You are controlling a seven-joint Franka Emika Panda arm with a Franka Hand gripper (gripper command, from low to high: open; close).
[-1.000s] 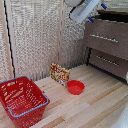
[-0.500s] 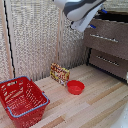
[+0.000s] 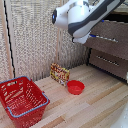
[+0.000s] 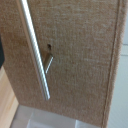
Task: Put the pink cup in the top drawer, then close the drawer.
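The storage unit point(image 3: 107, 52) stands at the exterior view's right, a dark brown chest with drawer fronts stacked one above another, each carrying a thin silver bar handle. The highest section point(image 3: 111, 31) is the uppermost visible front; its far end is partly covered by the arm. A lower drawer point(image 3: 108, 62) sits below it with its own handle.

The white robot arm point(image 3: 82, 15) enters from the upper right of the exterior view and hangs in front of the upper part of the storage unit, well above the desk point(image 3: 90, 107). The fingers are partly hidden behind the arm body in the exterior view and do not appear in the wrist view, but they are released.

The wrist view shows a brown textured panel point(image 4: 80, 55) at close range, with a silver bar handle point(image 4: 35, 47) running diagonally across it and one mounting post point(image 4: 47, 62) joining bar to panel.

A woven beige wall point(image 3: 35, 35) backs the scene. On the light wooden desk, a red wire-mesh basket point(image 3: 22, 100) with a blue rim sits at the exterior view's left. A small patterned box point(image 3: 60, 73) stands against the wall near the centre. A flat red bowl point(image 3: 75, 87) lies just beside the box, toward the storage unit.

The pink recepticle is the red bowl on the desk.
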